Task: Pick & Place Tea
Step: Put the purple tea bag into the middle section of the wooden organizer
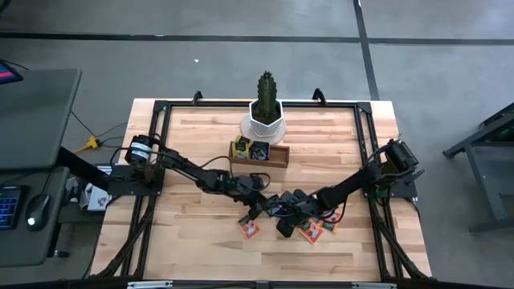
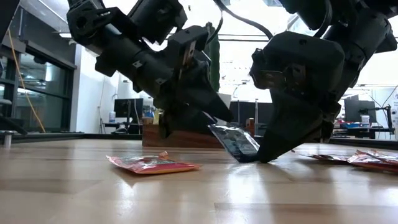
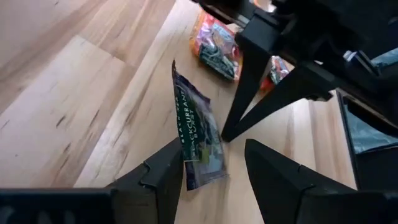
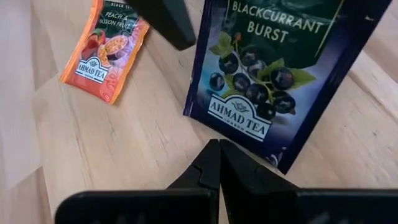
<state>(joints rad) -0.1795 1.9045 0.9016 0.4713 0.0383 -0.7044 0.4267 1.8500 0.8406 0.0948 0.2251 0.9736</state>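
Tabletop (image 1: 201,225): left pincer (image 3: 214,165) straddles blackcurrant sachet (image 3: 198,140) (tilted).

Dark blue blackcurrant sachet (image 4: 273,81) — purple berries, green leaves, white lettering. Orange-red peach sachet (image 4: 104,46) beside it. Pale wood-grain table (image 4: 124,143) — white pot (image 1: 264,122), green cactus (image 1: 266,87)

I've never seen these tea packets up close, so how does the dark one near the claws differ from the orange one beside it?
The blackcurrant sachet is dark blue and printed with berries; the peach sachet is orange and printed with fruit. The blackcurrant sachet stands tilted up off the table between the left gripper fingers, while the peach sachet lies flat. Both carry the same Ahmad Tea label.
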